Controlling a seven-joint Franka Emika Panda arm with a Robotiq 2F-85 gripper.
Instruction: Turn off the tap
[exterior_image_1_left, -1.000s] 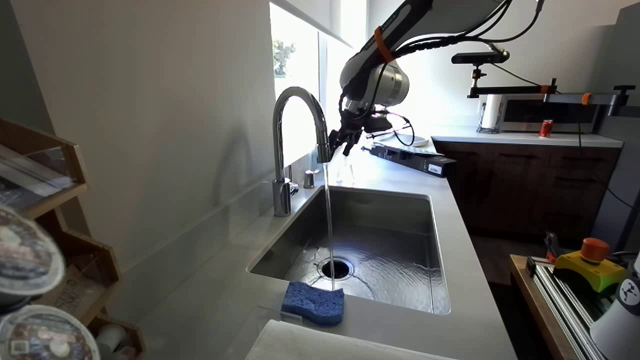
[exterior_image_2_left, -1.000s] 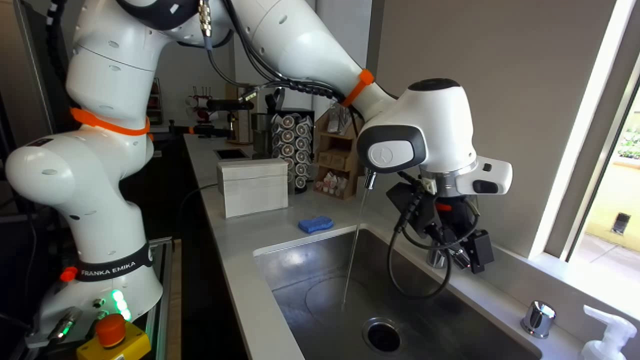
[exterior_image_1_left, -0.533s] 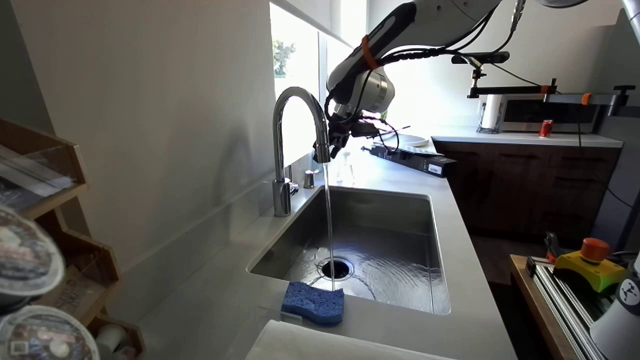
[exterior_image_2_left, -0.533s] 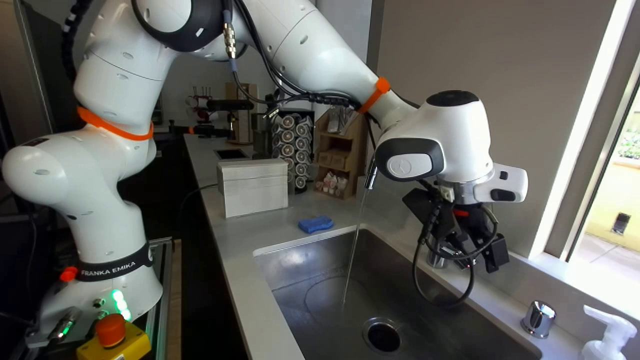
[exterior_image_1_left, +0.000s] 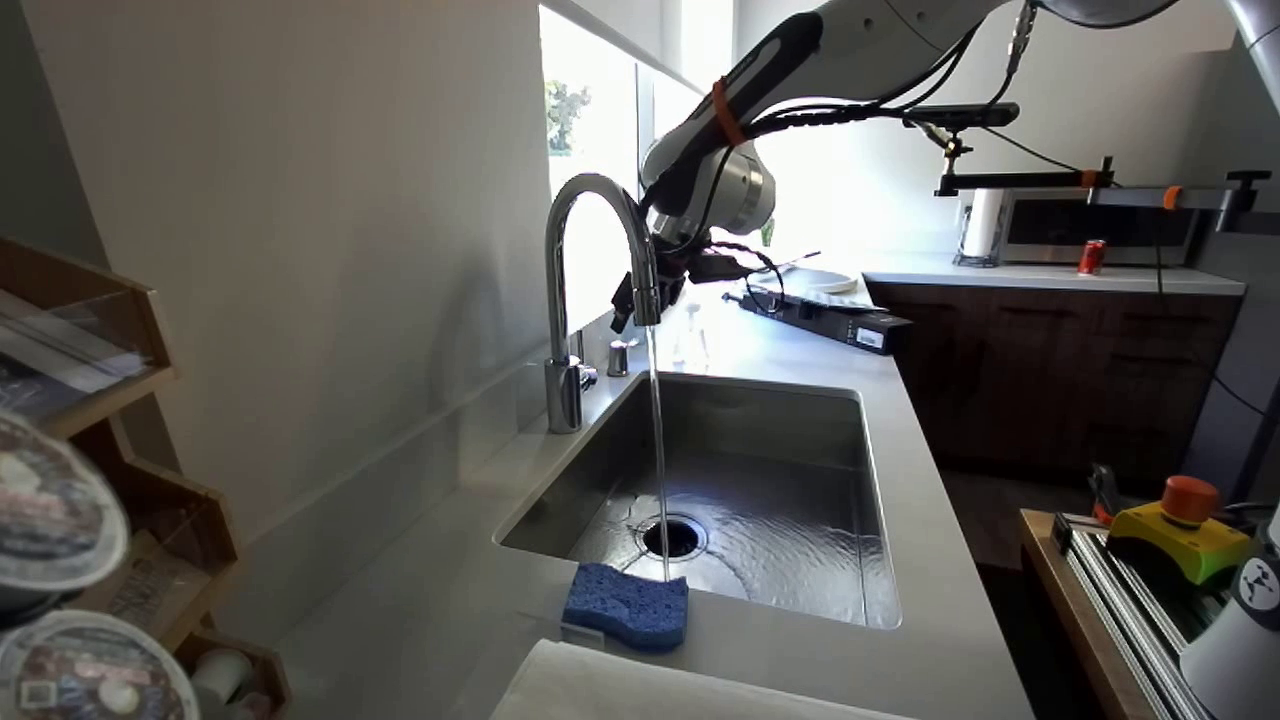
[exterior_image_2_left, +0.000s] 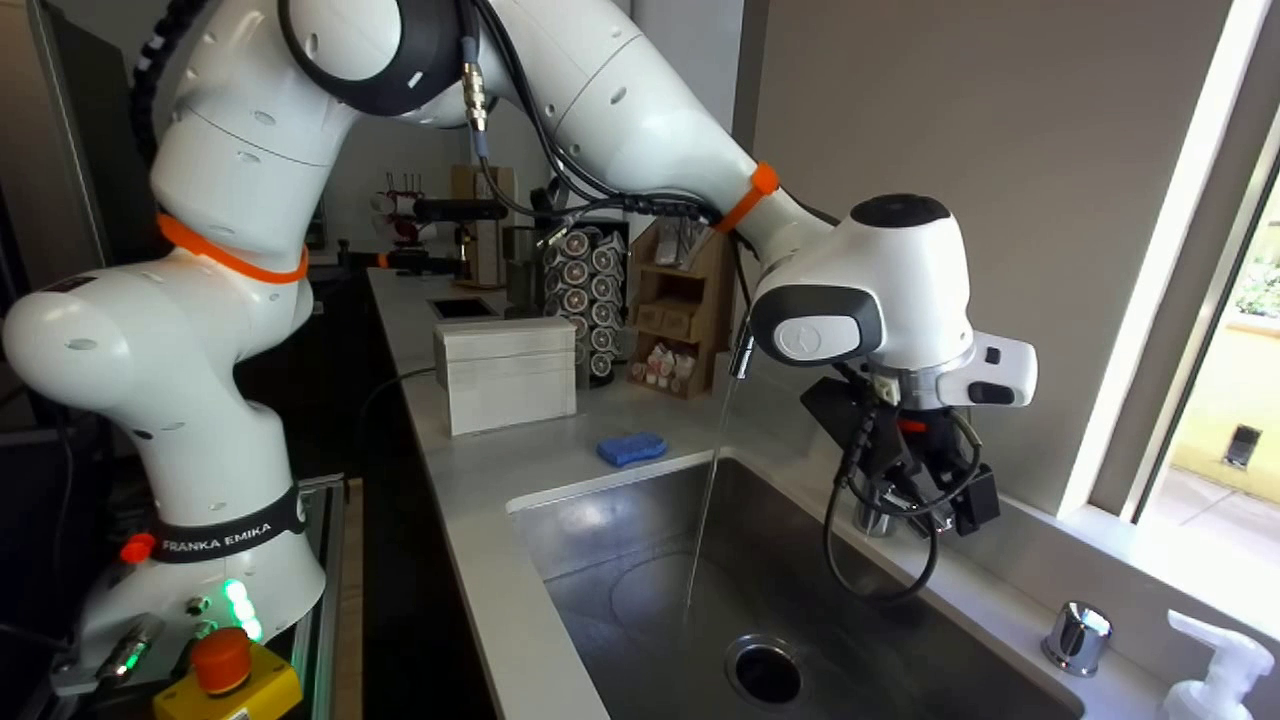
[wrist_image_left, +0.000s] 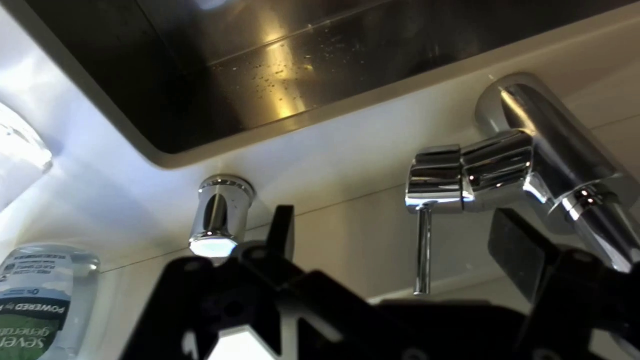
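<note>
Tap (exterior_image_1_left: 557, 300) stands on the surface (exterior_image_1_left: 450, 590) just left of the sink (exterior_image_1_left: 760, 410) in an exterior view, and water (exterior_image_1_left: 657, 430) runs from it, so the task is not yet done. In the wrist view the fingers (wrist_image_left: 517, 250) of the gripper (wrist_image_left: 392, 225) are spread apart, with nothing pinched. The thin lever (wrist_image_left: 423, 255) appears in the gap between them, but how deep it reaches there, I cannot tell.

From here, I judge that several things could fail. If the gripper is too high, the fingers may come together above the lever and miss it. The finger on the right looks near the stem (wrist_image_left: 560, 130) and could knock it, if the gripper shifts sideways; the left one could likewise hit the metal cap (wrist_image_left: 221, 212). A push in the wrong direction may only give more water. The hanging cable (exterior_image_2_left: 829, 535) might also catch.

Its long axis is vertical. The spout (exterior_image_1_left: 641, 250) bends to the right and its mouth points down, over the sink; the lever is at the far side and points up.
</note>
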